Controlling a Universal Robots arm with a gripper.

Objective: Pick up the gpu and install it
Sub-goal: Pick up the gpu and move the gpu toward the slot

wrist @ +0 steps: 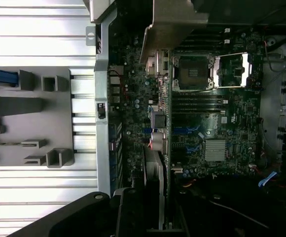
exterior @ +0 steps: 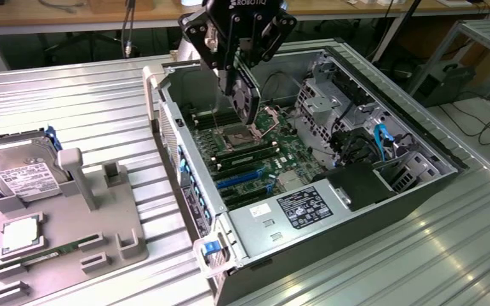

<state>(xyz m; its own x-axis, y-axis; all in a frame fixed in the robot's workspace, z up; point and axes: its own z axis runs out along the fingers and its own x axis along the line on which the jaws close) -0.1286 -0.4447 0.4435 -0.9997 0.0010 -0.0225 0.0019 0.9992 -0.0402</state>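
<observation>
My gripper (exterior: 235,64) hangs over the open computer case (exterior: 415,137), shut on the gpu (exterior: 246,95). The gpu is a thin dark card held on edge, its lower end hovering above the motherboard (exterior: 267,159) near the open CPU socket (exterior: 243,135). In the wrist view the gpu (wrist: 158,148) runs edge-on out from my gripper (wrist: 155,217), and its pale metal bracket (wrist: 175,22) lies at the far end. The blue expansion slots (exterior: 238,178) lie on the board toward the case's near end, apart from the card.
A grey holder tray (exterior: 66,217) sits at the exterior view's left, carrying a silver hard drive (exterior: 20,172) and a green memory stick (exterior: 53,254). The case walls (exterior: 170,137), drive cages (exterior: 330,102) and blue cables (exterior: 381,143) ring the board. The ribbed metal table (exterior: 74,102) lies around.
</observation>
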